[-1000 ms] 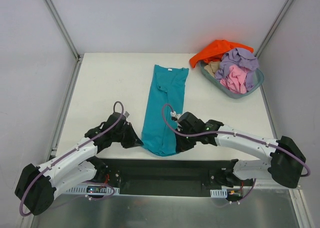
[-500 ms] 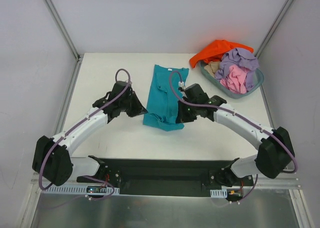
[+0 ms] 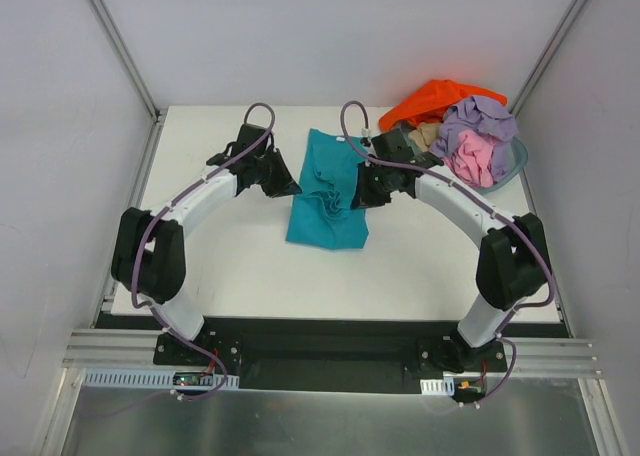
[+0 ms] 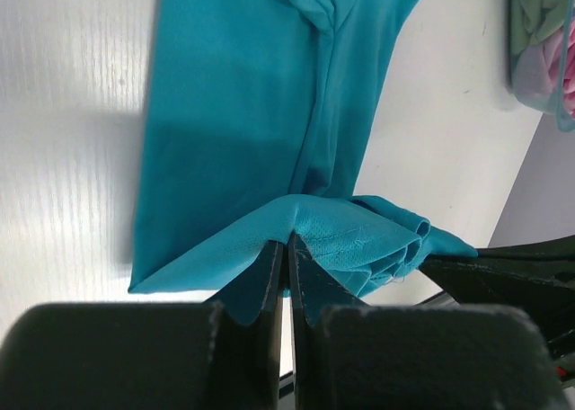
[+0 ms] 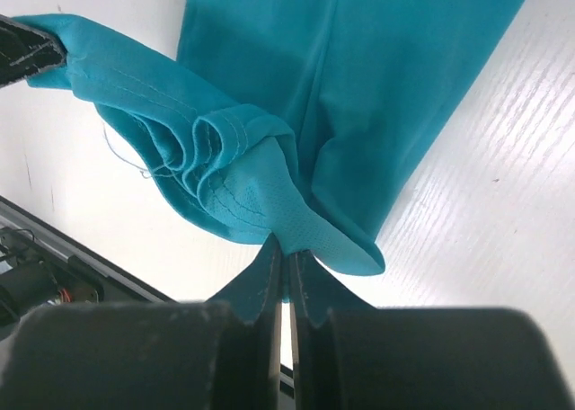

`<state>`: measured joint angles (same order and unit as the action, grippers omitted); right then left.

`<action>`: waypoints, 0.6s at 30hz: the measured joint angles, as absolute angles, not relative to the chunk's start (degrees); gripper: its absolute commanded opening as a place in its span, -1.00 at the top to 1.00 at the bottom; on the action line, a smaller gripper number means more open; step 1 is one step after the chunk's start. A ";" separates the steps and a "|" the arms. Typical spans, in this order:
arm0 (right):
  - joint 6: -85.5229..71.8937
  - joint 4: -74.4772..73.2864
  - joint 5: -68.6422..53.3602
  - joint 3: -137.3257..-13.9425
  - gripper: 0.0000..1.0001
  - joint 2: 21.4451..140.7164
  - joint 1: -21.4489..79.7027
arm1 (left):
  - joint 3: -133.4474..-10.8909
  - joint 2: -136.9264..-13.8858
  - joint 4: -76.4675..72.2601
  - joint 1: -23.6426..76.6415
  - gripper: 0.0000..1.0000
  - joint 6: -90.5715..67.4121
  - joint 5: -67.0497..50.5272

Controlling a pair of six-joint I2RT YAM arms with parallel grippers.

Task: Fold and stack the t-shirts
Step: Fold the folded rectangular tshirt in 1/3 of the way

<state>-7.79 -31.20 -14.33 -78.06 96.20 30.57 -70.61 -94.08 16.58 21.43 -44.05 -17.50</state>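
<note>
A teal t-shirt [image 3: 328, 201] lies on the white table [image 3: 200, 246], its near end lifted and doubled back over the rest. My left gripper [image 3: 290, 188] is shut on the hem's left corner [image 4: 289, 235], and my right gripper [image 3: 358, 198] is shut on its right corner [image 5: 286, 248]. The hem sags in bunched pleats [image 5: 207, 154] between the two grippers. Orange [image 3: 432, 101], lavender [image 3: 480, 119], pink [image 3: 470, 158] and beige [image 3: 427, 134] t-shirts are heaped in the basin at the back right.
A grey-blue round basin [image 3: 508, 168] stands at the table's back right corner, close to my right arm's wrist. Slanted metal frame posts [image 3: 118, 41] rise at both back corners. A black rail [image 3: 330, 341] runs along the near edge.
Both grippers have carried the teal t-shirt's near hem up and away from the arm bases, toward the collar end. The shirt went from a long strip to a doubled-over shape.
</note>
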 measured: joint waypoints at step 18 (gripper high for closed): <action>-6.37 -31.20 -18.76 -90.63 0.71 115.63 22.44 | -84.95 -114.28 16.47 16.01 0.72 -42.61 -23.68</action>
